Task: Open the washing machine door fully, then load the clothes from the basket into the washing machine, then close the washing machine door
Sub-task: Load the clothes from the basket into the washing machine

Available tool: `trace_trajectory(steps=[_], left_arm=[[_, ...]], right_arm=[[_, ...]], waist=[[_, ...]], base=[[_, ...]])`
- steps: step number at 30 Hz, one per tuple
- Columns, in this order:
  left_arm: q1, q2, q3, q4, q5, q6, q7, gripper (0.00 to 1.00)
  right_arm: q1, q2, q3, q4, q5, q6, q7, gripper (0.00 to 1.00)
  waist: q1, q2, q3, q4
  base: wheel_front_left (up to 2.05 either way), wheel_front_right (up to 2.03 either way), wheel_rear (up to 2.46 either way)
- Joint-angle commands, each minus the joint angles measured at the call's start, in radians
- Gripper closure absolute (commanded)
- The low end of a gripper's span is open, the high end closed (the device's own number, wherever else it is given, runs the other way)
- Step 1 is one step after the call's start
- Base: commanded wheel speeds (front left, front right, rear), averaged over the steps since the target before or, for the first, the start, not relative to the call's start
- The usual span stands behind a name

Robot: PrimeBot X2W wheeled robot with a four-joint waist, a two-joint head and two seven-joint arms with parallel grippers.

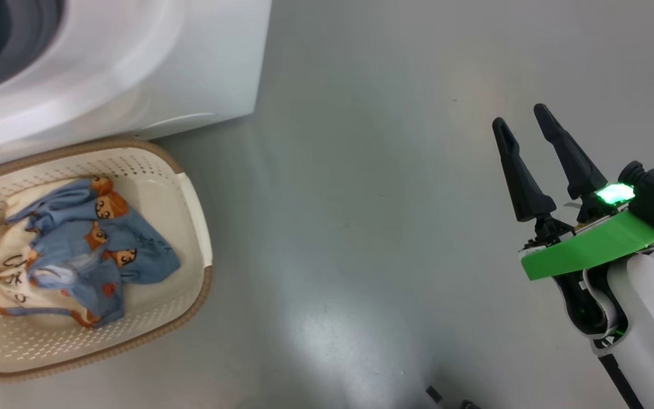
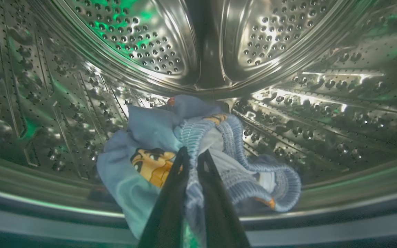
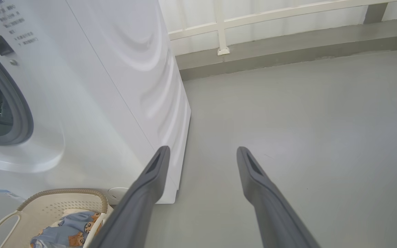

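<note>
The floor [image 1: 361, 227] lies open all around the right gripper [image 1: 519, 115], whose jaws are spread. The washing machine [image 1: 191, 68] stands as a wall well off to its left. The basket [image 1: 134, 170] sits just beside the machine's front, its top open above the clothes [image 1: 88, 244]. Inside the drum [image 2: 133, 44], a blue garment [image 2: 150, 127] pinched in the left gripper [image 2: 194, 151] blocks the way ahead, with room above.

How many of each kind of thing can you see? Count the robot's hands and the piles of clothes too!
Washing machine: 1
Basket: 1
Robot hands: 2, the left hand and the right hand
Clothes piles: 2, the pile in the drum and the pile in the basket
Total: 6
</note>
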Motion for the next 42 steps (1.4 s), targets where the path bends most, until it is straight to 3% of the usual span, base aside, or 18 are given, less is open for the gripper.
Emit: trace_trajectory(steps=[1, 12, 13, 14, 15, 21, 28, 42], left_arm=[[-0.03, 0.057, 0.005, -0.026, 0.008, -0.001, -0.035, 1.0], [-0.139, 0.079, -0.04, 0.025, 0.057, 0.019, -0.18, 1.0], [-0.146, 0.08, -0.042, 0.036, 0.06, 0.026, -0.188, 0.95], [-0.153, 0.08, -0.044, 0.05, 0.063, 0.037, -0.194, 0.41], [-0.158, 0.079, -0.045, 0.062, 0.064, 0.044, -0.199, 0.0], [-0.175, 0.067, -0.049, 0.137, 0.055, 0.055, -0.216, 0.0], [-0.161, 0.041, -0.047, 0.197, 0.03, 0.037, -0.241, 0.0], [-0.014, 0.002, -0.042, 0.268, -0.026, -0.064, -0.336, 0.0]], right_arm=[[0.007, -0.012, 0.016, -0.022, 0.011, 0.006, -0.008, 0.0], [0.001, 0.001, 0.015, -0.022, 0.016, 0.006, -0.008, 0.0], [0.002, 0.002, 0.014, -0.022, 0.017, 0.006, -0.008, 0.0], [0.003, 0.002, 0.012, -0.021, 0.017, 0.006, -0.008, 0.0], [0.004, 0.002, 0.011, -0.02, 0.017, 0.006, -0.008, 0.0], [0.004, 0.006, 0.012, -0.015, 0.013, 0.006, -0.008, 0.0], [0.005, 0.001, 0.027, -0.01, 0.011, 0.006, -0.008, 0.0], [0.026, -0.01, 0.053, 0.015, 0.009, 0.006, -0.008, 0.0]], waist=[[0.0, -0.0001, 0.022, -0.023], [0.0, -0.0001, 0.085, -0.092], [0.0, -0.0001, 0.088, -0.096], [0.0, -0.0001, 0.089, -0.098], [0.0, -0.0001, 0.09, -0.099], [0.0, -0.0001, 0.076, -0.092], [0.0, -0.0001, 0.028, -0.057], [0.0, -0.0001, -0.143, 0.024]], base=[[0.0, 0.0, 0.0], [0.0, 0.0, 0.0], [0.0, 0.0, 0.0], [0.0, 0.0, 0.0], [0.0, 0.0, 0.0], [0.0, 0.0, 0.0], [0.0, 0.0, 0.0], [0.0, 0.0, 0.0]])
